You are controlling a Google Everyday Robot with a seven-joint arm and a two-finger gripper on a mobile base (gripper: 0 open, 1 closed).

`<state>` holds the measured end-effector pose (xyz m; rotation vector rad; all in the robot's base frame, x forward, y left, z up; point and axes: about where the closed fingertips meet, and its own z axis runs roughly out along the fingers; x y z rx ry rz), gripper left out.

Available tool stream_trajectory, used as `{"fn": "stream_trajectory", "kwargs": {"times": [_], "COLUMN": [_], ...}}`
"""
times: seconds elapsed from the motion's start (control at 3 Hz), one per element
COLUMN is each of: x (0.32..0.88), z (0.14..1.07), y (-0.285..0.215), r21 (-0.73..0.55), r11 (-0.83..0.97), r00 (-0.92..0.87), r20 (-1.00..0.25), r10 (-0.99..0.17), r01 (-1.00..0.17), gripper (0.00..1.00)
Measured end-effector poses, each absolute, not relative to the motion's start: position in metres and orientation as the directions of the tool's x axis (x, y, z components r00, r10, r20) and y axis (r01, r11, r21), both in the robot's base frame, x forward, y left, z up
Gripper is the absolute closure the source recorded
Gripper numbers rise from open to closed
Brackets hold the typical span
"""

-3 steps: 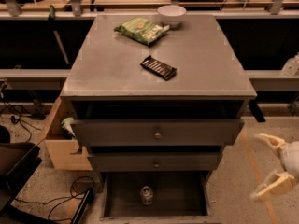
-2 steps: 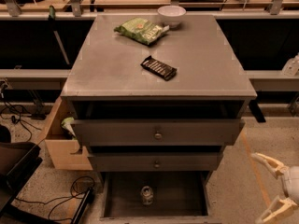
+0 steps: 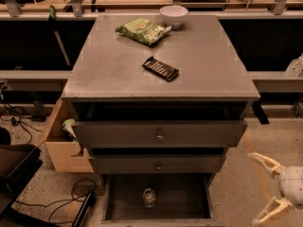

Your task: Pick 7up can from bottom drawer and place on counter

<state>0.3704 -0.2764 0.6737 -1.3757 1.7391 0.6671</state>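
Tool (image 3: pixel 253 188) sits low at the near right, beside the cabinet and over the speckled floor, well apart from everything on the cabinet. Its two pale fingers (image 3: pixel 266 163) are spread wide with nothing between them (white wrist body just behind them, cut by the right edge).

7up can (image 3: pixel 149 197) stands upright on the dark floor of the bottom drawer (image 3: pixel 182 193), roughly centred left to right, toward the near half, and clear of the drawer walls. Shiny top faces up. The drawer is pulled out toward the near side, at floor level.

Two grey drawer fronts sit above it, each with a small round knob: lower one (image 3: pixel 158 166), upper one (image 3: pixel 160 137). There is a dark gap above each front.

Surface (image 3: pixel 109 70) on top is flat grey and carries three things:
- green snack bag (image 3: pixel 142 30), far side, left of centre
- white bowl (image 3: pixel 173 14), at the far edge, just right of the bag
- dark flat ridged packet (image 3: pixel 161 69), near the middle, lying at an angle, apart from the bag and the bowl

A pale wooden box (image 3: pixel 59 150) is left of the cabinet, with something pale green poking out by the cabinet side. Black cables (image 3: pixel 78 188) trail over the floor at the near left. A dark bulky object (image 3: pixel 16 167) sits at the near left edge; I cannot tell what it is.
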Motion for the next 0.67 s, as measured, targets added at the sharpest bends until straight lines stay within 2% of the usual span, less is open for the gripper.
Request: {"fn": "stream_trajectory", "kwargs": {"times": [0.67], "x": [0.410], "z": [0.604], "y": [-0.219], "r21": [-0.132], "r11": [0.363], "r00": [0.021], "r20": [-0.955], "r10": [-0.295], "r01": [-0.922], "gripper": [0.00]}}
